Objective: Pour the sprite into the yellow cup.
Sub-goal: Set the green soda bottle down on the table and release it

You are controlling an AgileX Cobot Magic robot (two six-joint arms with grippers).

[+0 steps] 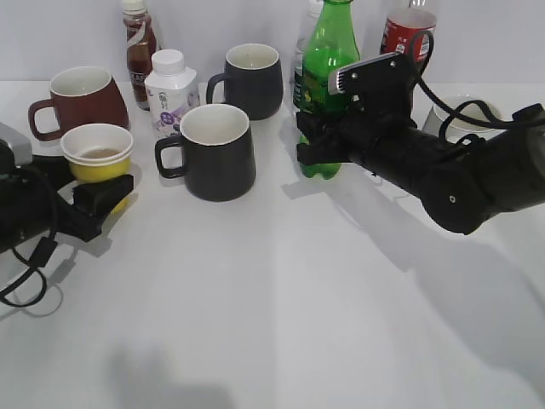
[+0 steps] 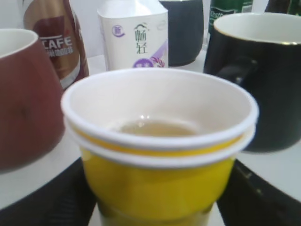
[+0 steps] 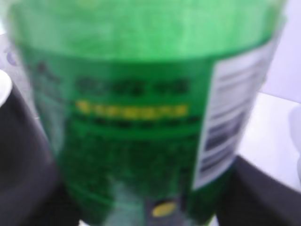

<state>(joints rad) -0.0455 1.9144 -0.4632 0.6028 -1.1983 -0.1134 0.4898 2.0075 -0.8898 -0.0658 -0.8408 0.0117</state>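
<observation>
Two stacked yellow cups [image 2: 160, 155], pale liquid inside.

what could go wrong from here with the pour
The sprite stands among mugs and bottles; lifting it could knock the black mug or the cola bottle. The yellow cup is small, looks like two stacked cups and already holds some liquid, so it may overflow or tip in the left gripper.

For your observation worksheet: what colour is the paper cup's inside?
White inside the yellow cup, clearest in the left wrist view.
</observation>
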